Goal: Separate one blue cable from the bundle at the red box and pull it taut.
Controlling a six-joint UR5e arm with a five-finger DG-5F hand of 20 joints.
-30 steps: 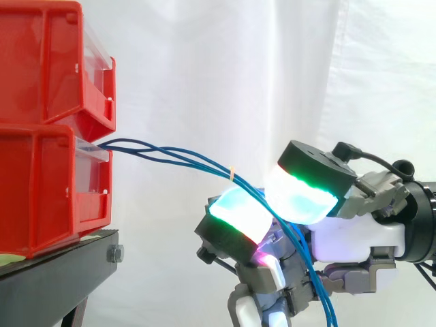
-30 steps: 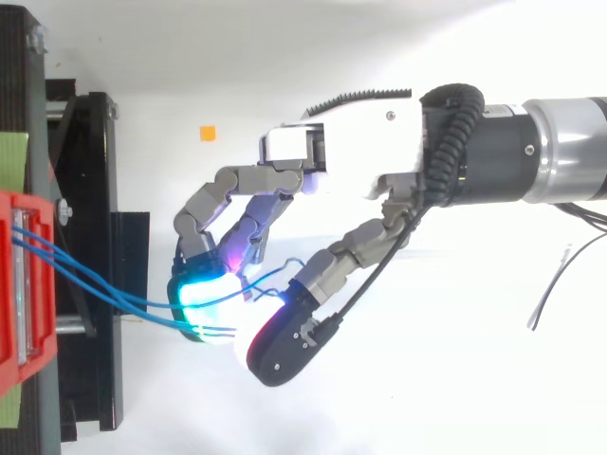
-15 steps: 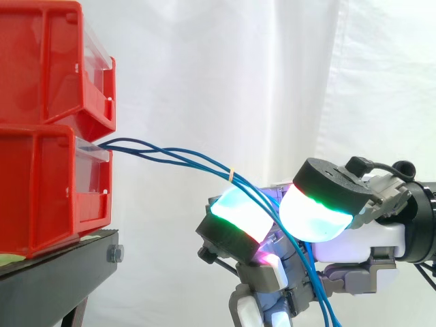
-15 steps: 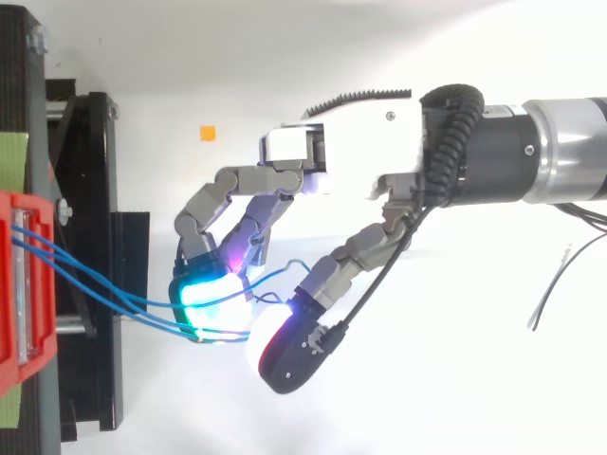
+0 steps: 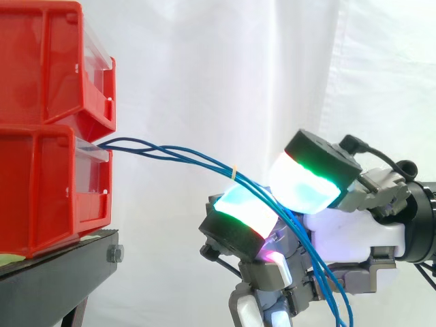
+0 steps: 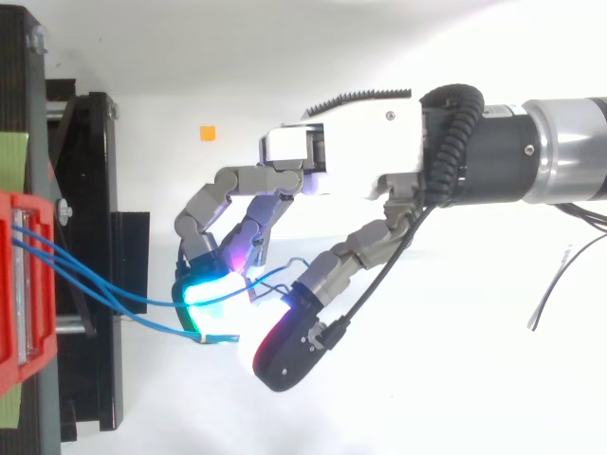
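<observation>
Out of the front of the lower red bin, which sits on a black stand under an upper red bin, several blue cables run to the right, away from the bin. They cross one another just beside the bin's clear front lip, then arc gently downward and come together at a small pale tie well away from the bin. Past the tie they slope down into the hand, which reaches toward the bin from the far side against the white curtain. The hand is curled closed round the cables: they pass through the narrow gap between a finger pad glowing cyan, on the side nearer the bin, and the thumb pad glowing cyan and green, on the side farther from it. Below the pads the cables drop past the palm, farther from the bin. From above, the cables leave the bin as separate strands that are still apart at the cyan pad, and a small orange square lies on the white surface beyond the stand from the bin. The cables bow rather than run straight, and seen from above one stands apart from the rest.
</observation>
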